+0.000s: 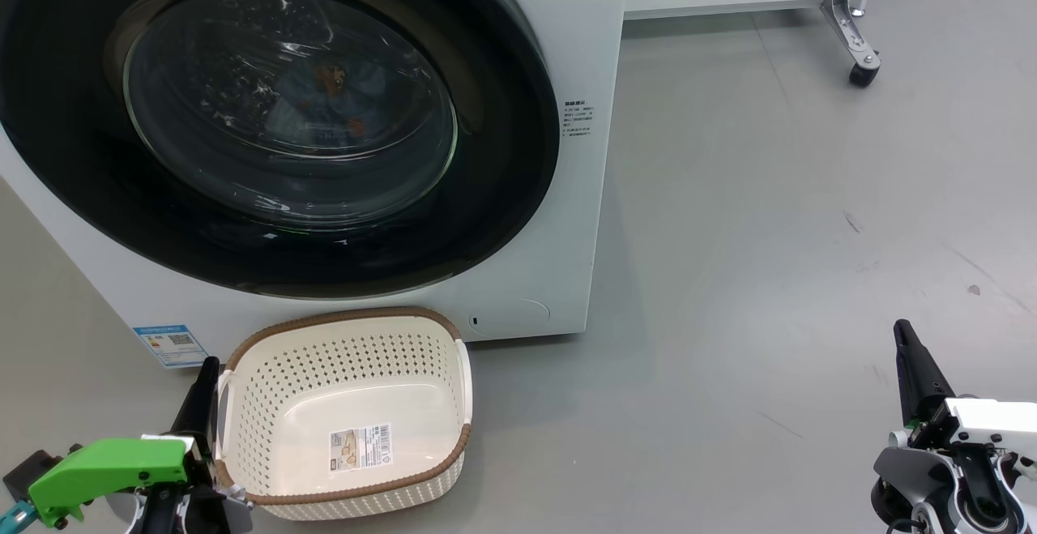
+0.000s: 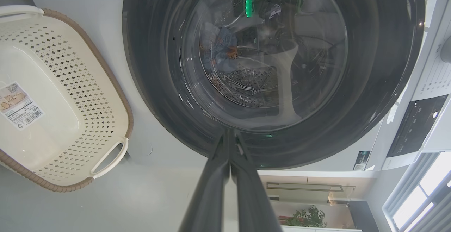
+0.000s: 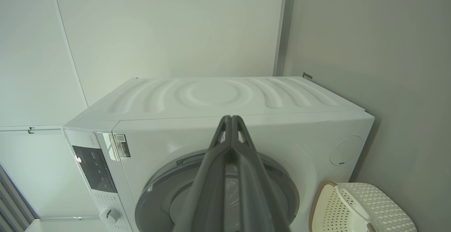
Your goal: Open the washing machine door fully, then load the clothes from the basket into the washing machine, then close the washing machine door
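The head camera looks steeply down, close in on the washing machine door (image 1: 275,121) and the basket (image 1: 340,360) on the floor. The left wrist camera, rolled sideways, faces that same door from near, basket at its left. The right wrist camera stands further back, rolled too, catching most of the washing machine (image 3: 299,133) and the basket's corner.

Way into the drum (image 2: 243,84) barred by the shut washing machine door (image 1: 267,113), basket (image 1: 348,412) set just before it on the floor (image 1: 770,234), bare grey stretch open to the right, wheeled leg (image 1: 859,56) well apart.
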